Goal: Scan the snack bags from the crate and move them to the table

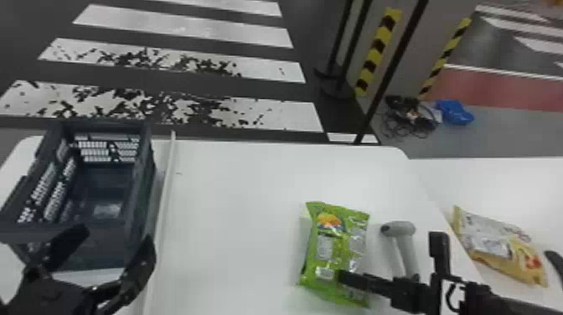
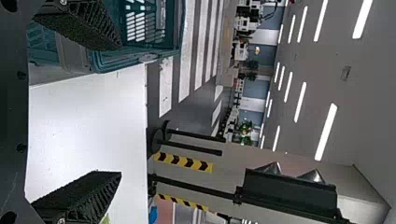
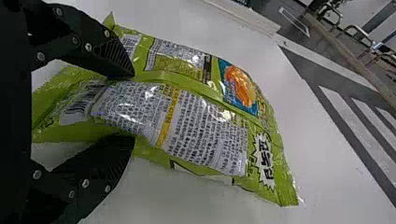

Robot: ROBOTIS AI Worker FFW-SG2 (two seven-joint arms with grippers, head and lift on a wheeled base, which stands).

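Note:
In the head view, a green snack bag [image 1: 335,247] lies on the white table, its printed back up. My right gripper [image 1: 364,284] is over its near end. The right wrist view has the right gripper [image 3: 134,106] open, fingers apart across the green bag [image 3: 205,130], which extends past the upper finger. A grey scanner [image 1: 404,247] rests just right of the bag. At left is the dark crate [image 1: 144,184], a pale patch on its floor. My left gripper [image 1: 111,243] stands open at the crate's near end; in its wrist view, the left gripper [image 2: 121,112] has nothing between its fingers.
A yellow snack bag [image 1: 498,245] lies on the white surface at the right, near a dark object [image 1: 555,262] at the edge. A pale raised strip [image 1: 165,192] runs along the table [image 1: 234,188] beside the crate. Black posts stand beyond the table's far edge.

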